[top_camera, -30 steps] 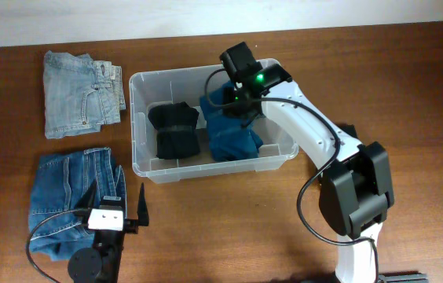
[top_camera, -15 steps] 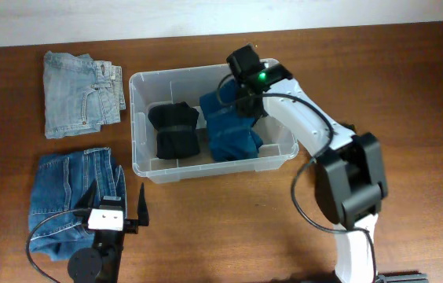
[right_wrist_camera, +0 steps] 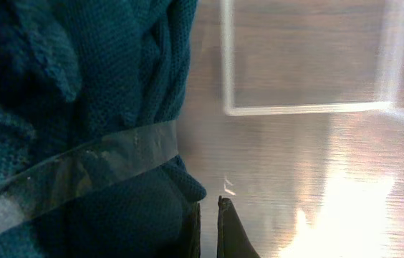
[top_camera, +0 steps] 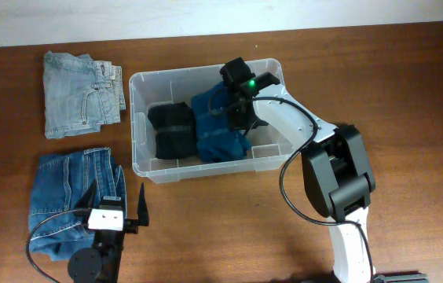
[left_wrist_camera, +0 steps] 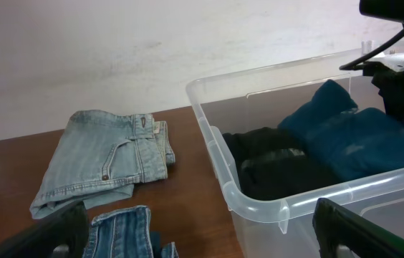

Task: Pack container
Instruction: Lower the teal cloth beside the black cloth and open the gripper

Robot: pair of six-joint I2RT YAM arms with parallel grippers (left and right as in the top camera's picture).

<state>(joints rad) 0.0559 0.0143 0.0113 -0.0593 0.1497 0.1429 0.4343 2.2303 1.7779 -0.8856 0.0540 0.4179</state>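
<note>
The container [top_camera: 137, 126] is a clear plastic bin in the middle of the table. Inside it a black folded garment [top_camera: 176, 130] lies on the left and a teal folded garment [top_camera: 217, 130] lies against it. My right gripper [top_camera: 239, 116] is down inside the bin at the teal garment's right edge. The right wrist view shows this gripper [right_wrist_camera: 209, 229] shut and holding nothing, with the teal knit [right_wrist_camera: 80, 107] touching its left finger and the bin's floor [right_wrist_camera: 295, 158] bare to the right. My left gripper [top_camera: 115, 198] hangs open at the front left.
Folded light-blue jeans [top_camera: 80, 93] lie at the back left of the table. Darker blue jeans [top_camera: 68, 200] lie at the front left, partly under my left gripper [left_wrist_camera: 202, 240]. The bin's near corner [left_wrist_camera: 259, 204] stands just right of that gripper.
My right gripper has shut and moved down inside the bin. The teal garment has slid left, up against the black one. The left arm has not moved.
</note>
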